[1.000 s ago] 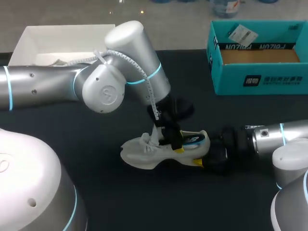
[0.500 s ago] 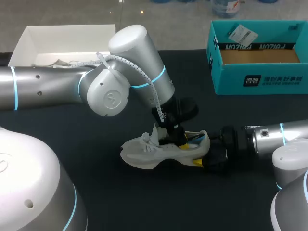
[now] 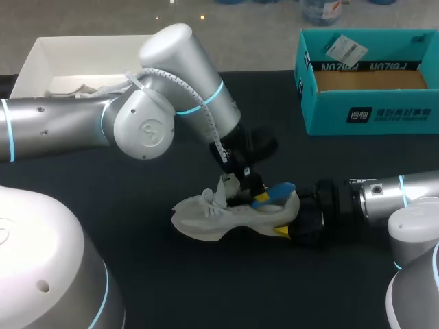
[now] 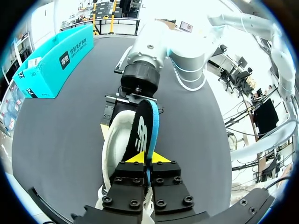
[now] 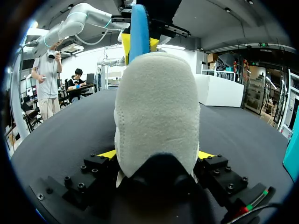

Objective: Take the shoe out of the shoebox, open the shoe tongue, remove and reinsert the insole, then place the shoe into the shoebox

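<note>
A white shoe (image 3: 226, 216) lies on its sole on the dark table, toe toward my left. My left gripper (image 3: 255, 197) stands over the shoe's opening, shut on the blue insole (image 3: 276, 192), whose heel end sticks up out of the shoe. In the left wrist view the insole (image 4: 150, 128) runs on edge from between the left gripper's (image 4: 148, 164) fingers into the shoe (image 4: 114, 149). My right gripper (image 3: 288, 225) holds the heel from behind. In the right wrist view the heel (image 5: 156, 107) fills the gap between its yellow tips, with the insole (image 5: 138, 30) above.
The teal shoebox (image 3: 367, 103) stands open at the back right, a tag lying on its rim. A white open box (image 3: 41, 58) with something pale inside sits at the back left, partly behind my left arm. Bare dark table lies in front of the shoe.
My left gripper has closed on the insole and drawn its heel end up out of the shoe. The left arm shifted slightly. The right arm and the shoe have stayed put.
</note>
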`<control>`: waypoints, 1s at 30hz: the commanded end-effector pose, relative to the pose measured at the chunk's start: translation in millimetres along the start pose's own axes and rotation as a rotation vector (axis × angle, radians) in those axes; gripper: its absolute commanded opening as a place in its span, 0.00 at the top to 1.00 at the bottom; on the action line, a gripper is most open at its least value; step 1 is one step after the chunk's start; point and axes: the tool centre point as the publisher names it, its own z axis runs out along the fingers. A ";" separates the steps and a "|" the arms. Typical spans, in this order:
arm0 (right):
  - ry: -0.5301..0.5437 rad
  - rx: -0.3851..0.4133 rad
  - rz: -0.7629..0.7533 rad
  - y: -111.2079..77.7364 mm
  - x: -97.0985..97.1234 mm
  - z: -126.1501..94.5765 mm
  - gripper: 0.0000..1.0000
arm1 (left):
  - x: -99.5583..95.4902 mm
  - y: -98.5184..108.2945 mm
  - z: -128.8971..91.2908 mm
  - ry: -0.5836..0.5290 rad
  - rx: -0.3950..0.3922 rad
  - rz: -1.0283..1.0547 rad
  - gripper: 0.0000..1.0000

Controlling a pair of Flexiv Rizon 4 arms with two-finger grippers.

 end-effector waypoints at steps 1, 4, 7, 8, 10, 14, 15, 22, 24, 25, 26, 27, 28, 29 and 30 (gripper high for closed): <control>0.000 0.005 0.000 -0.8 0.0 2.6 1.00 | 2.8 -0.2 -3.2 0.005 0.005 0.007 1.00; 0.000 0.005 0.000 -0.8 0.0 2.6 1.00 | 3.4 -0.6 -0.5 -0.003 0.004 0.009 0.62; 0.000 0.005 0.000 -0.8 0.0 2.6 1.00 | 2.0 -0.1 1.9 -0.008 0.004 0.003 0.42; 0.000 0.005 0.000 -0.8 0.0 2.6 1.00 | 1.7 0.0 2.1 -0.014 0.002 0.004 0.29; 0.000 0.005 0.000 -0.8 0.0 2.6 1.00 | 1.5 0.6 2.0 -0.029 0.001 0.007 0.24; 0.000 0.005 0.000 -0.8 0.0 2.6 1.00 | -1.7 4.6 1.0 -0.061 0.003 0.001 0.25; 0.000 0.005 0.000 -0.8 0.0 2.6 1.00 | -3.3 5.7 1.5 -0.067 0.001 -0.001 0.26; 0.000 0.005 0.000 -0.8 0.0 2.6 1.00 | -10.2 15.3 8.1 -0.089 -0.028 -0.017 0.31; 0.000 0.005 0.000 -0.8 0.0 2.6 1.00 | -10.4 17.1 8.9 -0.089 -0.031 -0.019 0.33; 0.000 0.005 0.000 -0.8 0.0 2.6 1.00 | -10.5 17.9 9.3 -0.089 -0.031 -0.020 0.35; 0.000 0.005 0.000 -0.8 0.0 2.6 1.00 | -10.9 18.5 9.8 -0.090 -0.033 -0.021 0.36; 0.000 0.005 0.000 -0.8 0.0 2.6 1.00 | -11.6 18.9 10.7 -0.091 -0.035 -0.023 0.36; 0.000 0.005 0.000 -0.8 0.0 2.6 1.00 | -12.4 19.2 11.6 -0.093 -0.036 -0.025 0.38; 0.000 0.005 0.000 -0.8 0.0 2.6 1.00 | -13.1 19.4 12.7 -0.095 -0.037 -0.027 0.44; 0.000 0.005 0.000 -0.8 0.0 2.6 1.00 | -13.8 19.6 13.9 -0.100 -0.039 -0.027 0.51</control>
